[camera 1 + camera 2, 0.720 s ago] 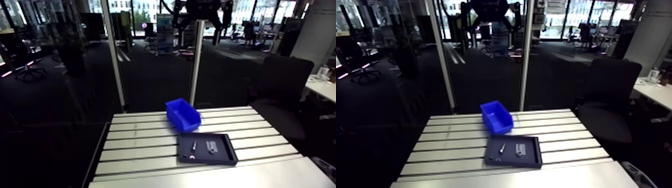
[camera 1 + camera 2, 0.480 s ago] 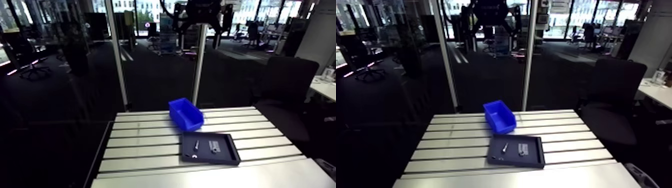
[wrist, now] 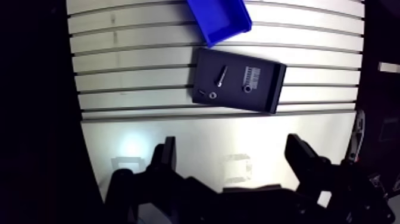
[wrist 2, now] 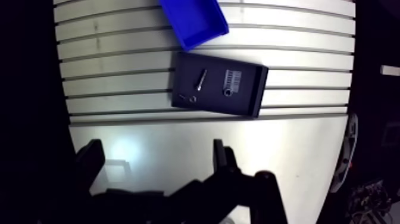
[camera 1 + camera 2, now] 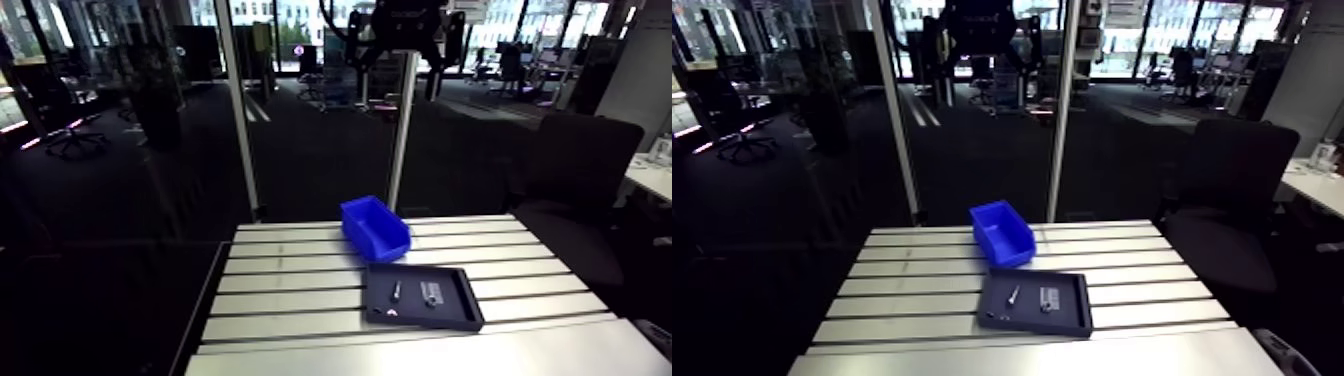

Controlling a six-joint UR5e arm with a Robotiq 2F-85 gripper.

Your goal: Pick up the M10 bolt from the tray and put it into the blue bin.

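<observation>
Table (image 3: 131, 65) w/ tray (image 3: 265, 83) far under hand (image 3: 232, 146), fingers (image 3: 168, 156) apart.

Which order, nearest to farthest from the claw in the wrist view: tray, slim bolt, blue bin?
1. Tray: its near rim lies ahead of the open claw.
2. Slim bolt: lying inside the tray, past that rim.
3. Blue bin: beyond the tray's far edge.

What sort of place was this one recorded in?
Probably a robot workbench for sorting parts: a slotted aluminium table, a black tray holding a bolt and small parts, and a blue bin beside it.
</observation>
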